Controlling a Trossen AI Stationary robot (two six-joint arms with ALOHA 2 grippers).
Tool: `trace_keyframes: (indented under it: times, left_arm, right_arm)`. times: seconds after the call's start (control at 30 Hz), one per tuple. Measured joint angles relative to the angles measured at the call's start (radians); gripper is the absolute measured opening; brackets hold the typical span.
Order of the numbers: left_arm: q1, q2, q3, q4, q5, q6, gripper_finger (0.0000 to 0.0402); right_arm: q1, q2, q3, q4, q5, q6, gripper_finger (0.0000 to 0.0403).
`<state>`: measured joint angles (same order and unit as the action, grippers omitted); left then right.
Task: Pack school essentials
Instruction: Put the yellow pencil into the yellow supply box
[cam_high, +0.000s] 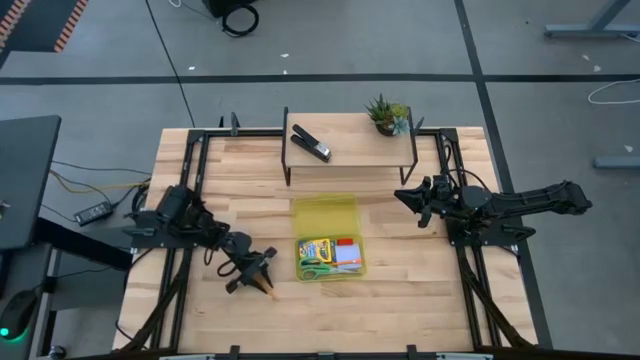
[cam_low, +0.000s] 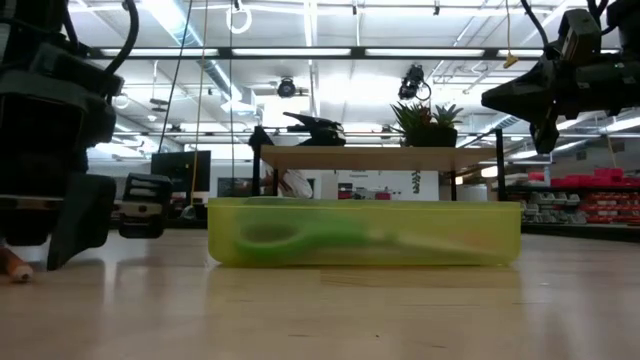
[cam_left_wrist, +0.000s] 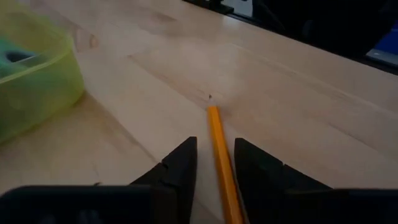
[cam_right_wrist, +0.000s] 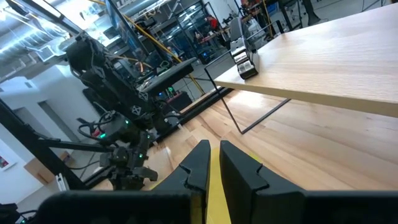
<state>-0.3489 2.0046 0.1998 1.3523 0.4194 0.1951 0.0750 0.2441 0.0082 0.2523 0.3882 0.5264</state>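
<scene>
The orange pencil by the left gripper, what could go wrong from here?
The orange pencil lies flat on the table between the left gripper's fingers, so it could roll or slip out as they close. Carried lengthwise, it might catch the yellow-green box's rim.

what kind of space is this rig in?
Likely a robotics lab or workshop in a big industrial hall. Signs: concrete floor with cables around the wooden table, open ceiling with strip lights in the low view, and equipment racks behind the table in the right wrist view.
</scene>
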Motion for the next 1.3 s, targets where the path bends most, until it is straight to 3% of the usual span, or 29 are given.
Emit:
trace_keyframes:
  times: [0.37, 0.53, 1.0, 1.3]
  left_arm:
    - [-0.001, 0.058, 0.019, 0.03, 0.016, 0.032, 0.0086]
    - [-0.002, 0.059, 0.021, 0.017, 0.016, 0.05, 0.0038]
    - [-0.003, 0.053, 0.02, 0.023, -0.006, 0.068, 0.0037]
    - [-0.001, -0.038, 0.019, -0.02, -0.057, 0.02, 0.0018]
  right_arm:
    - [0.0, 0.0, 0.0, 0.0, 0.0, 0.0, 0.0042]
    - [0.0, 0.0, 0.0, 0.0, 0.0, 0.0, 0.0042]
    - [0.0, 0.0, 0.0, 0.0, 0.0, 0.0, 0.0042]
    - [0.0, 0.0, 0.0, 0.0, 0.0, 0.0, 0.0042]
